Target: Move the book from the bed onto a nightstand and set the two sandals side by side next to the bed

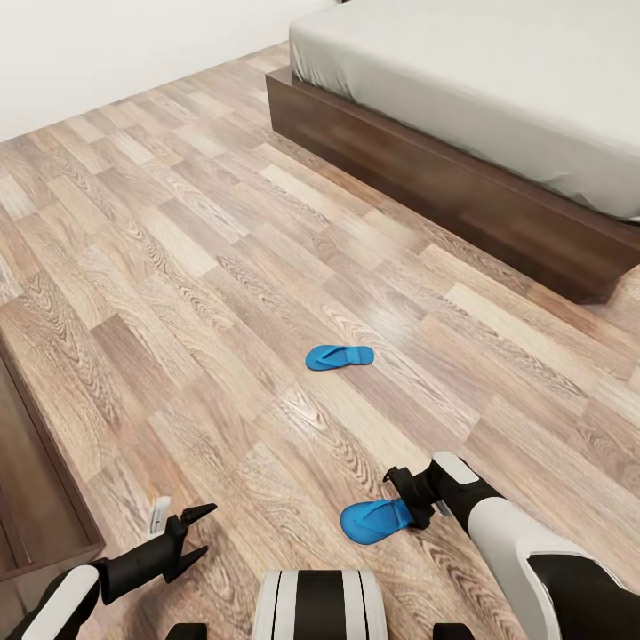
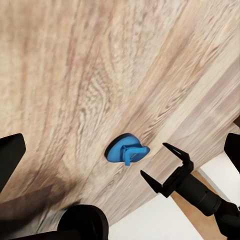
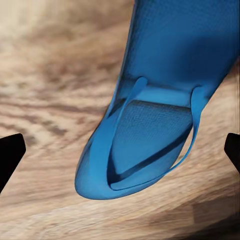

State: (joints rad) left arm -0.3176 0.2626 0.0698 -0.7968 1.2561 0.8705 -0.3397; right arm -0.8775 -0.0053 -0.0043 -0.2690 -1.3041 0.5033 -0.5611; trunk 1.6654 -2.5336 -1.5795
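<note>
Sandals are the business at hand: one blue sandal (image 1: 375, 520) hangs from the right gripper (image 1: 414, 509), clamped by its toe end with the heel end pointing out ahead of the fingers, clear of the wood floor (image 1: 178, 267). In the right wrist view its strap side (image 3: 150, 135) sits close in front of the camera, the fingertips dark at either edge. That toe grip probably leaves the sole free to be laid flat.

Off to the carrying gripper's left, the left gripper (image 1: 197, 533) hovers low with its fingers spread and nothing between them.

Ahead of the held one and well apart from it, the second sandal (image 1: 340, 357) lies flat on the floor.

Farther ahead and to the right stands the bed (image 1: 462, 200), its grey mattress bare here; neither sandal is beside it yet.
</note>
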